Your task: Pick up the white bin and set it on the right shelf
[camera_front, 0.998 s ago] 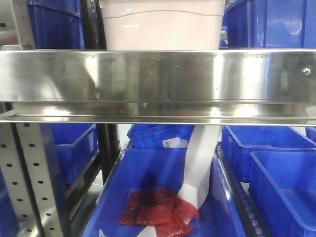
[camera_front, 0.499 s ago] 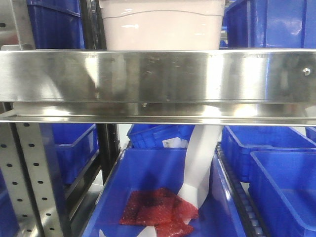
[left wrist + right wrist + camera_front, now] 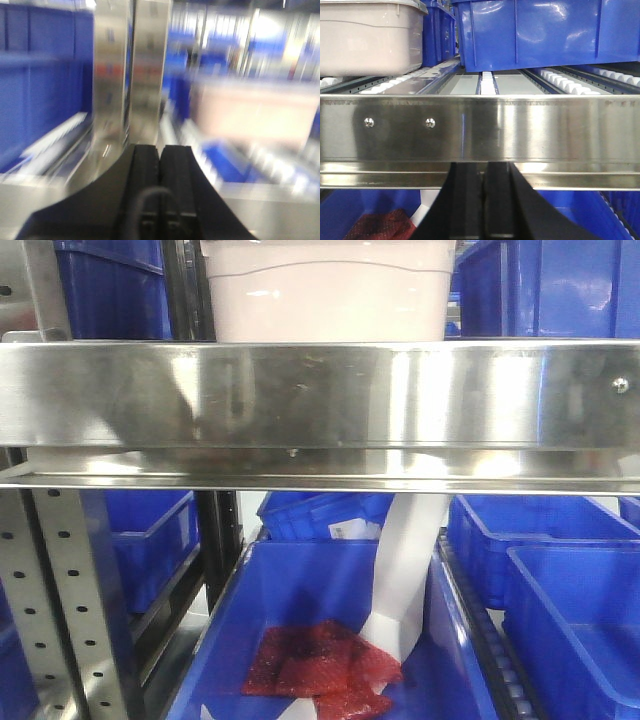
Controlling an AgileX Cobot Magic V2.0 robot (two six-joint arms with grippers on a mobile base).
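The white bin (image 3: 328, 290) stands on the right shelf, behind the shelf's shiny steel front rail (image 3: 320, 405); only its pinkish lower body shows in the front view. In the right wrist view the white bin (image 3: 367, 37) sits at the upper left on the rollers, behind the rail (image 3: 480, 132). My right gripper (image 3: 483, 167) is shut and empty, just below the rail. The left wrist view is blurred; there the white bin (image 3: 255, 117) lies ahead to the right, and my left gripper (image 3: 160, 148) is shut with nothing in it, facing a steel upright (image 3: 132, 75).
Blue bins (image 3: 545, 288) flank the white bin on the same level, one large one (image 3: 545, 32) to its right. Below the rail a blue bin (image 3: 330, 640) holds red mesh bags (image 3: 320, 665) and white paper. A perforated grey upright (image 3: 55, 600) stands at the left.
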